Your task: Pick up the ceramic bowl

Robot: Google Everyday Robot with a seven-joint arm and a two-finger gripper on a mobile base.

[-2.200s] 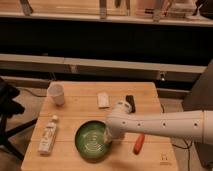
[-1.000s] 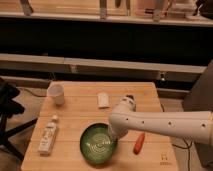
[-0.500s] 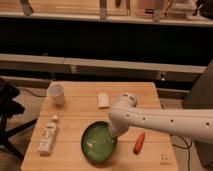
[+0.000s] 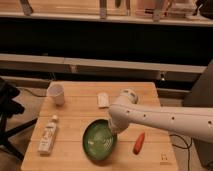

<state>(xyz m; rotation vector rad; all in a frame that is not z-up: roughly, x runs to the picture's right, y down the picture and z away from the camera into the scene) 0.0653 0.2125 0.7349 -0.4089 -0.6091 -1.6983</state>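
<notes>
Bowl: the green bowl (image 4: 100, 141) sits at the front middle of the wooden surface (image 4: 145, 95); it looks tipped, its right rim raised toward the arm, though whether the whole bowl is clear of the wood cannot be told.
Hand: the hand (image 4: 114, 129) is at the bowl's right rim, mostly hidden under the white arm (image 4: 165, 120); it is clamped shut, apparently on that rim.
Right of the bowl: an orange carrot-like thing (image 4: 139, 142) lies near, apart from the rim.
Left of the bowl: a pale bottle (image 4: 48, 136) lies flat, well apart.
Behind the bowl: a small white packet (image 4: 103, 99) just beyond it; a white cup (image 4: 56, 93) stands upright further back and to the left.
Step in hand: judged to be the lift itself, grip made and the bowl starting to tilt up.
Next move calls for: a steady straight rise with the grip kept firm, since a glossy bowl held by one edge may swing or slip; keep it away from the carrot-like thing.
</notes>
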